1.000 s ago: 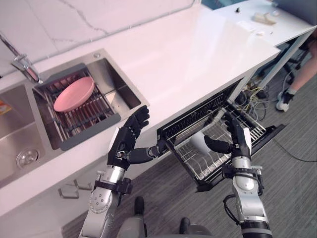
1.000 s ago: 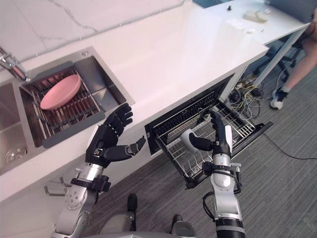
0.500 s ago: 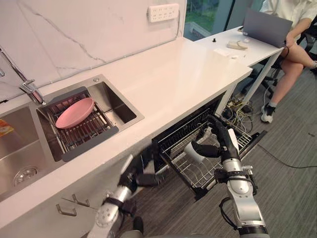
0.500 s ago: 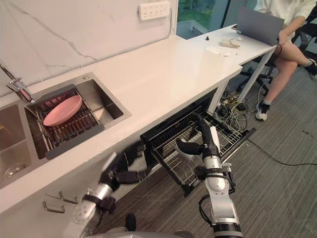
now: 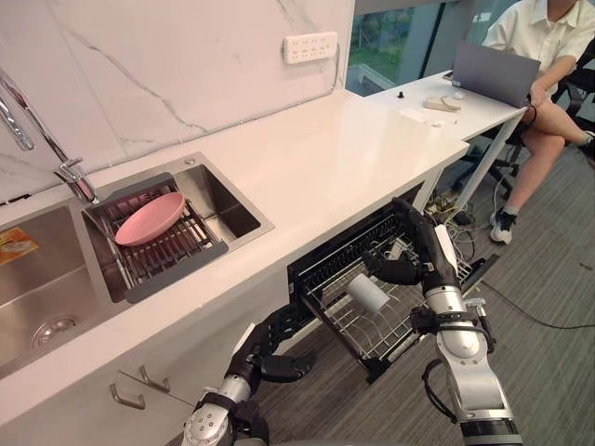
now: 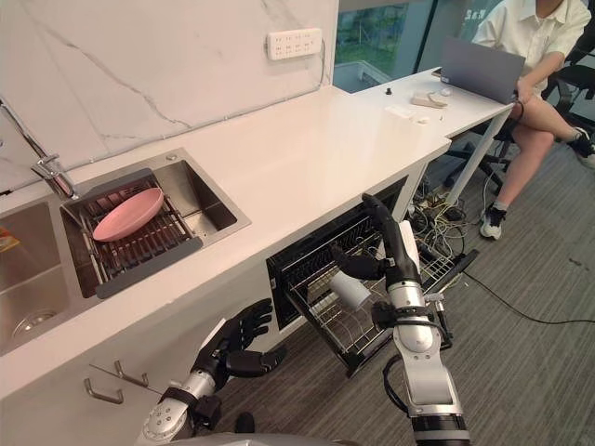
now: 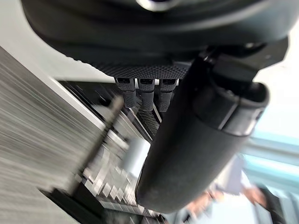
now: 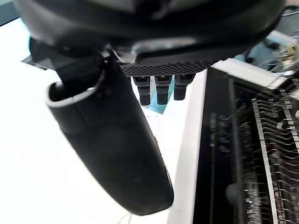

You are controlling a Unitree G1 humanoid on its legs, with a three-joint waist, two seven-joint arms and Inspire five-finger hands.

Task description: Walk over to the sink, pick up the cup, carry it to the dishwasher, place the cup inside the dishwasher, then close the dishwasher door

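Note:
A white cup [image 5: 369,294] lies on its side in the pulled-out wire rack [image 5: 346,321] of the dishwasher [image 6: 307,261] under the counter. My right hand [image 5: 423,253] hangs just above and behind the cup, fingers straight and thumb out, holding nothing. The right wrist view shows the same straight fingers [image 8: 161,88] with the rack [image 8: 266,140] past them. My left hand [image 6: 233,343] hangs low in front of the cabinet, left of the rack, with relaxed spread fingers. The dishwasher is pulled out like a drawer.
A pink plate [image 5: 151,218] rests on a grey drainer [image 5: 177,269] in the sink [image 5: 234,212], beside a tap [image 5: 74,178]. A person [image 5: 539,56] sits with a laptop [image 5: 496,72] at the counter's far right end. Cables [image 5: 462,204] lie on the floor there.
My left hand dropped from counter height to below the counter's edge. My right hand rose off the cup, which now lies lower in the rack. The camera has shifted.

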